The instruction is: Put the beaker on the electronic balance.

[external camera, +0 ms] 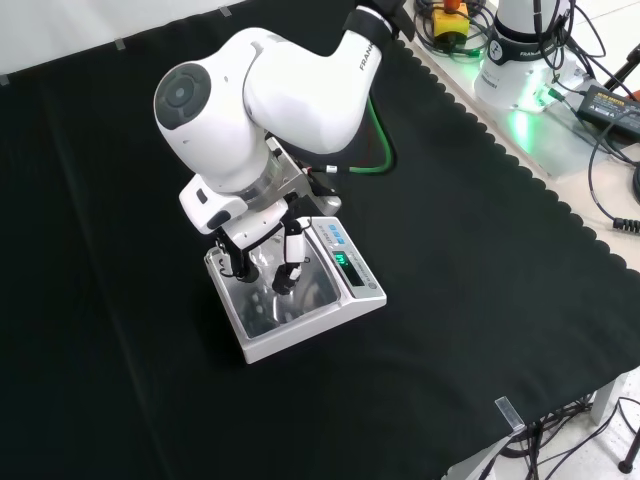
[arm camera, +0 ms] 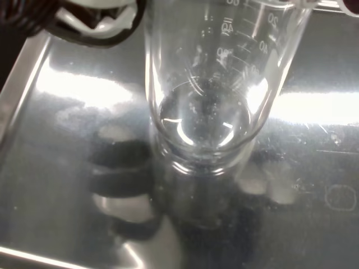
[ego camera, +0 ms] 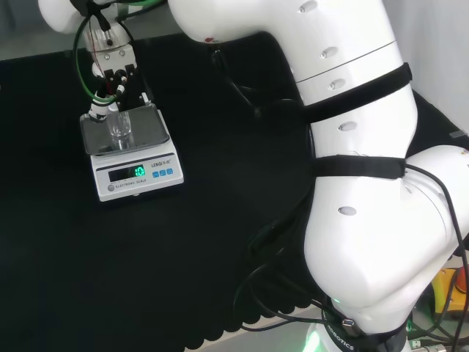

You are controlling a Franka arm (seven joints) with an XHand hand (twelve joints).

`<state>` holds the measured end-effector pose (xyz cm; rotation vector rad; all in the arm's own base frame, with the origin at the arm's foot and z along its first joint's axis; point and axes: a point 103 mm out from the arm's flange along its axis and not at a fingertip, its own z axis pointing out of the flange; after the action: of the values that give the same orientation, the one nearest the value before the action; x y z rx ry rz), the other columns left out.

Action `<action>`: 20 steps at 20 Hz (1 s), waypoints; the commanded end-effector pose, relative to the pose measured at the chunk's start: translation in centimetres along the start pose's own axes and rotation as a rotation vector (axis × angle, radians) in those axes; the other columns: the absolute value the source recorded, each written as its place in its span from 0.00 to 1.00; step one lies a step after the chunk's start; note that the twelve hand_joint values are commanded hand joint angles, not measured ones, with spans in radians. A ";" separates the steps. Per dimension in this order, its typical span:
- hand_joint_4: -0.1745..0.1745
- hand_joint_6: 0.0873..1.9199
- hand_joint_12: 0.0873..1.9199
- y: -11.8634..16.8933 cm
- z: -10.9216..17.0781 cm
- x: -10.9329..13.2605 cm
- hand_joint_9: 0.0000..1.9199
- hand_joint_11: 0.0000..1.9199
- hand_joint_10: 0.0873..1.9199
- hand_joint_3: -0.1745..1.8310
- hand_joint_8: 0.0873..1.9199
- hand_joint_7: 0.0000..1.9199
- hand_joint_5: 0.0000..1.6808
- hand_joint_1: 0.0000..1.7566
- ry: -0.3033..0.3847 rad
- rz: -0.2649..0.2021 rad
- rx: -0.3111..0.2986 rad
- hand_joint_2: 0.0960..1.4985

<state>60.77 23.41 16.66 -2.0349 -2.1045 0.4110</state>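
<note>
While over the balance (ego camera: 132, 158), hand (ego camera: 117, 77) downturned, fingers (external camera: 292, 262) flanking beaker (ego camera: 120, 126).

This was a robotics laboratory. A white robot arm (external camera: 290, 90) reached over a tabletop (external camera: 480, 300) draped in scallop-edged black cloth. Directly beneath the fingers (external camera: 291, 262) sat an electronic balance (external camera: 345, 285) with a steel pan and a lit green display, and between the fingers stood a clear graduated glass beaker (ego camera: 120, 129), ordinary chemistry ware. Well away from the fingers, past the cloth's edge, lay loose cables (external camera: 600, 60), a power adapter (external camera: 608, 100) and the arm's green-lit base (external camera: 520, 60).
</note>
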 end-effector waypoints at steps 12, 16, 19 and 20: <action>0.17 0.35 0.31 -0.5 -0.2 -1.6 0.95 0.92 0.02 0.40 0.20 0.78 0.68 0.61 0.066 -0.010 0.080 0.40; 0.15 0.35 0.52 -1.3 -1.4 -1.8 0.67 0.61 0.00 0.29 0.37 0.42 0.27 0.37 0.085 -0.022 0.083 0.37; 0.21 0.18 0.66 -1.8 -2.1 -2.4 0.44 0.36 0.00 0.21 0.41 0.18 0.15 0.27 0.094 -0.017 0.068 0.38; 0.22 0.13 0.69 -2.0 -2.3 -2.4 0.39 0.31 0.00 0.19 0.41 0.13 0.14 0.26 0.098 -0.014 0.065 0.38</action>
<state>60.99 21.66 18.60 -1.9934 -2.0462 0.3828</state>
